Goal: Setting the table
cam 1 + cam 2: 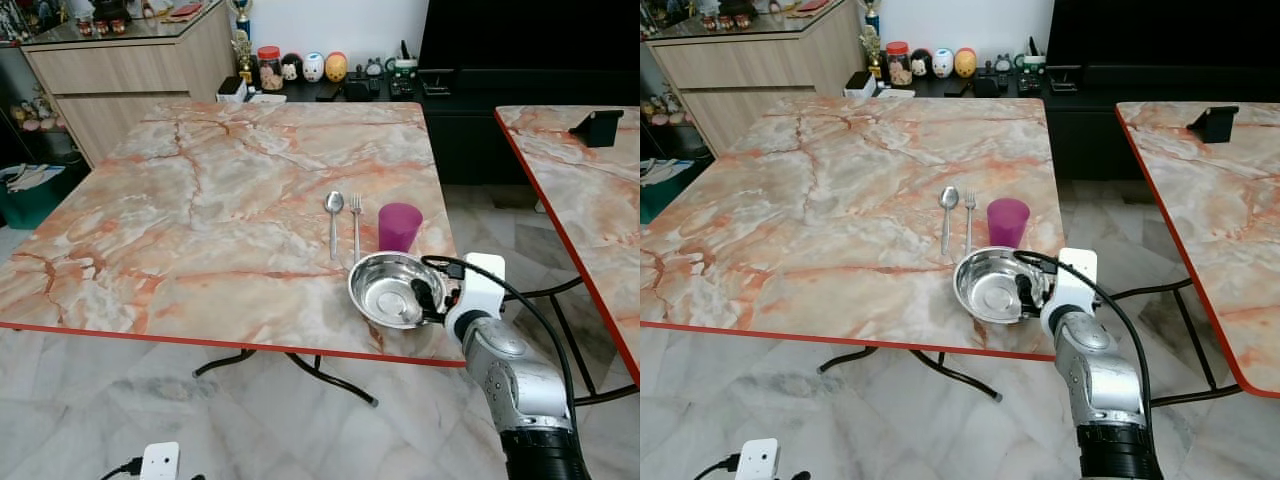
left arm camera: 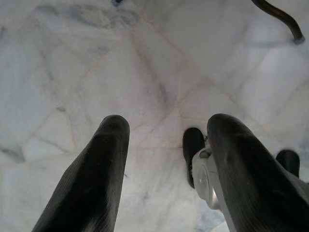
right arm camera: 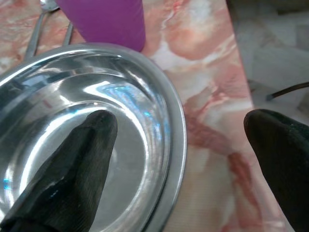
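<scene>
Steel bowl (image 1: 393, 289) is sitting upright, mouth up, round with no long axis, near the marble table (image 1: 200, 220) edge, just beside purple cup (image 1: 399, 227), fork (image 1: 356, 226) and spoon (image 1: 333, 221). Right gripper (image 3: 176, 159) is straddling its rim, fingers spread. Judging placement or release underway; next calls for retreating clear without dragging it.

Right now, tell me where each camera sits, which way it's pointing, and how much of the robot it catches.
Left eye view: on the head, looking forward and down at the marble table; the right arm reaches to the steel bowl.
Right eye view: the other stereo eye, same scene: spoon, fork, purple cup.
Left wrist view: on the hanging left arm, facing the floor past the open left gripper.
Right wrist view: along the right gripper, open astride the bowl's rim.
Shared: bowl and cup show in the right wrist and eye views.
</scene>
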Controlling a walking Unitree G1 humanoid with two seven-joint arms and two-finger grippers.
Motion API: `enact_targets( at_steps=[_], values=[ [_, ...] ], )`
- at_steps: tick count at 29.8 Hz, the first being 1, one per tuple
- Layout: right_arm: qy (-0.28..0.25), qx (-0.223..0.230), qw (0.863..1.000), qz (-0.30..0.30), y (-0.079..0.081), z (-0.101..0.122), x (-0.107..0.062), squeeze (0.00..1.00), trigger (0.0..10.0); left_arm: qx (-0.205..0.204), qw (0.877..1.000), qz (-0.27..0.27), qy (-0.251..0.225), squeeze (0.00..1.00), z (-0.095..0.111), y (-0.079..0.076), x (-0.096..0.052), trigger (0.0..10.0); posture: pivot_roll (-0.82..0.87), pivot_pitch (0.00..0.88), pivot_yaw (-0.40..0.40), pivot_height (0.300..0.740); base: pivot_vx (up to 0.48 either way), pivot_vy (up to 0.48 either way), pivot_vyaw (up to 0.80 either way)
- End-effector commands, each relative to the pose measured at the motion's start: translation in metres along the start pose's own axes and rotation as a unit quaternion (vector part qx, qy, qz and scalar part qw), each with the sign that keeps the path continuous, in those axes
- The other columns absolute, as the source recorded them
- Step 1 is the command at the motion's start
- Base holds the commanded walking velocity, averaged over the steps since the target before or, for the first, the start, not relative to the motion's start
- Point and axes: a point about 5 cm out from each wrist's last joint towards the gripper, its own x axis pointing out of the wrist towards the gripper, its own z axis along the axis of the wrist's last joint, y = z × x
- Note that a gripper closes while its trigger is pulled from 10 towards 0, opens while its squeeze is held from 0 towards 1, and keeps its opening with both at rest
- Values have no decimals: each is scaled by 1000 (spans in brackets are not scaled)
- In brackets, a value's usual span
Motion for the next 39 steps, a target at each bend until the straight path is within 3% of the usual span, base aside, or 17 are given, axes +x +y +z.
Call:
enact_targets(
  at_steps=[1, 6, 15, 16, 17, 18, 19, 39],
  values=[
    [8, 17, 1000, 5, 2, -2, 1, 0, 10000, 4, 1000, 1, -3, 0, 1, 1, 0, 10000, -38, 0, 48, 740, 0, 0, 0],
    [4, 28, 999, 40, 12, -4, 4, 0, 10000, 8, 1000, -1, -7, 0, 3, 0, 1, 10000, -41, 0, 49, 740, 0, 0, 0],
    [6, 29, 999, 34, 12, -6, 6, 0, 10000, 15, 1000, -3, -15, 0, 5, -2, 1, 10000, -42, 0, 50, 740, 0, 0, 0],
    [5, 30, 999, 31, 11, -6, 6, 0, 2824, 17, 1000, -4, -16, 0, 5, -2, 1, 10000, -39, 0, 48, 740, 0, 0, 0],
    [4, 30, 999, 31, 11, -5, 6, 0, 2824, 17, 1000, -5, -16, 0, 5, -3, 1, 10000, -39, 0, 48, 740, 0, 0, 0],
    [3, 30, 999, 30, 10, -5, 6, 0, 392, 18, 1000, -5, -17, 0, 6, -3, 1, 10000, -39, 0, 48, 740, 0, 0, 0],
    [3, 29, 999, 30, 10, -5, 7, 0, 0, 18, 1000, -6, -18, 0, 6, -3, 1, 10000, -39, 0, 48, 740, 0, 0, 0],
    [4, 29, 999, 37, 15, -7, 9, 0, 0, 26, 999, -10, -30, 0, 11, -5, 2, 10000, -36, 0, 48, 740, 0, 0, 0]
  ],
)
